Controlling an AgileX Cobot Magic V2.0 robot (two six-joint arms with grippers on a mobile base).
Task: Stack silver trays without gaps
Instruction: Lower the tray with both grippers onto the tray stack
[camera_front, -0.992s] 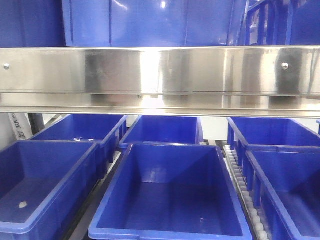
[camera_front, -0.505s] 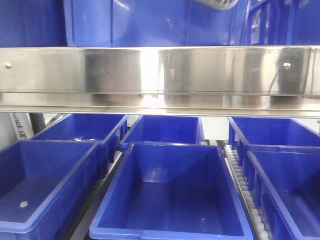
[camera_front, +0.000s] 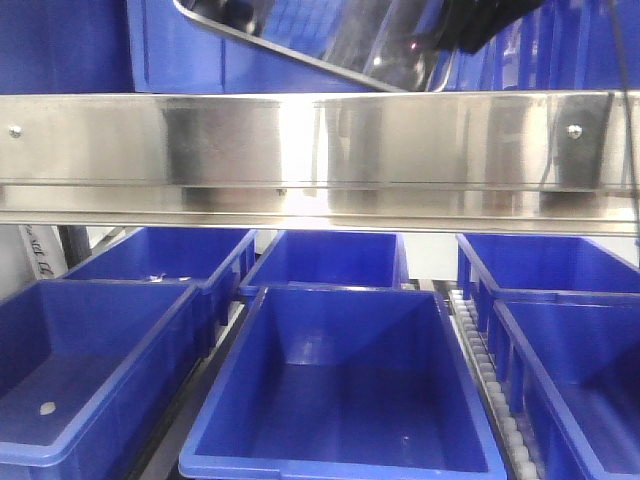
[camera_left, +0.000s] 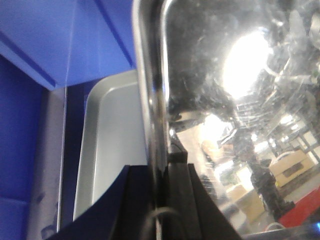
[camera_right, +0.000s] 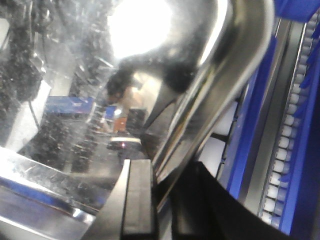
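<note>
A shiny silver tray (camera_front: 300, 45) hangs tilted at the top of the front view, above the steel rail, its right end lower. My left gripper (camera_left: 162, 170) is shut on that tray's thin rim (camera_left: 152, 95); the mirror-like pan fills the right of the left wrist view. A second, duller silver tray (camera_left: 107, 150) lies beneath it, to the left, inside a blue bin. My right gripper (camera_right: 162, 185) is shut on the held tray's opposite rim (camera_right: 220, 75). The right arm shows as a dark shape (camera_front: 485, 20) at the tray's lower end.
A long riveted steel rail (camera_front: 320, 150) crosses the front view under the tray. Several blue plastic bins (camera_front: 340, 380) sit on the lower level, with a white roller track (camera_front: 480, 370) between them. Blue bin walls (camera_left: 40, 45) stand close on the upper level.
The held tray has come down into the top of the front view, from only a corner showing to a long tilted edge. The dark right arm now shows too.
</note>
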